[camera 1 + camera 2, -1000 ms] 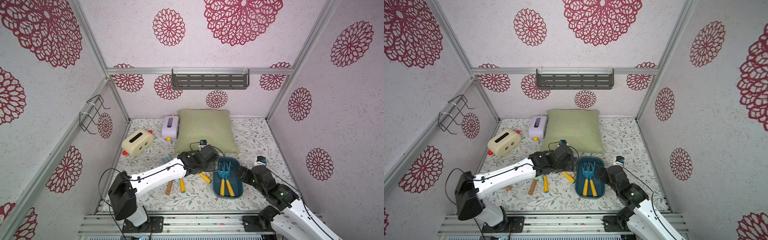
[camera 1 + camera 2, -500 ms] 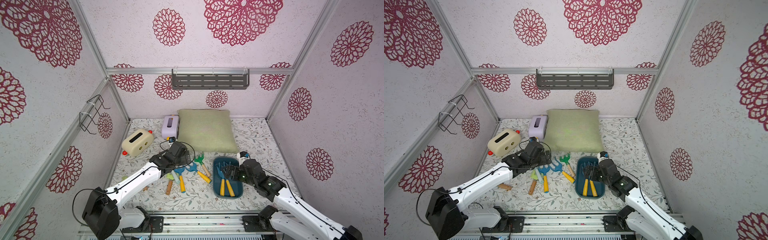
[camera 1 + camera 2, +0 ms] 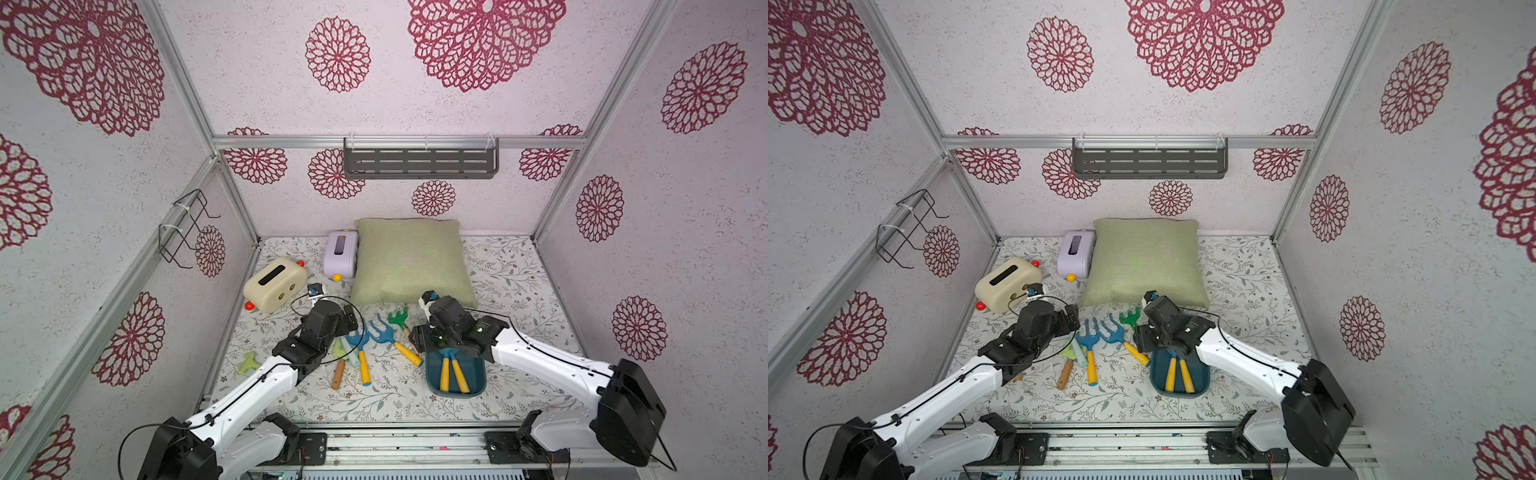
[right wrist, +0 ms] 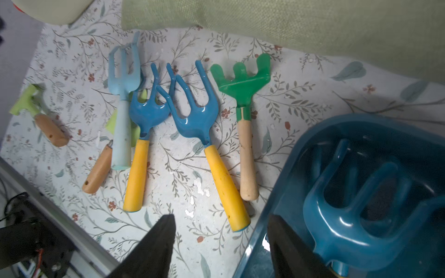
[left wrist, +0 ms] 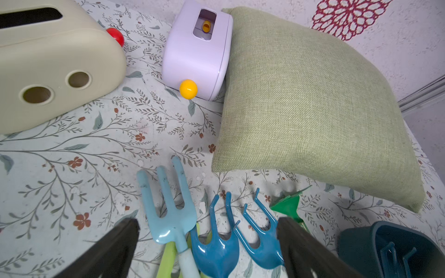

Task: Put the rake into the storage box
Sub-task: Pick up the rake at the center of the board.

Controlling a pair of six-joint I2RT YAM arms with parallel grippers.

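Since a second ago the left arm has drawn back, and the right arm has swung over the storage box (image 4: 301, 149) toward the loose tools. The left claw (image 5: 207, 220) is spread wide and empty. The right claw (image 4: 220, 217) is part-spread, pinching nothing. The blue rake (image 4: 192, 115) lies on the bench (image 4: 173, 173), near the box. Risk, we judge: a finger snags the box rim or the green rake (image 4: 240, 81) alongside.

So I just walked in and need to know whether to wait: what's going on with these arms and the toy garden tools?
Toy rakes are being tidied into the storage box. Two yellow-handled rakes already lie inside. The right claw hangs open over the box's rim, holding nothing. The left claw is open above the table, where two blue rakes, a green rake and a pale blue fork lie side by side, none gripped.
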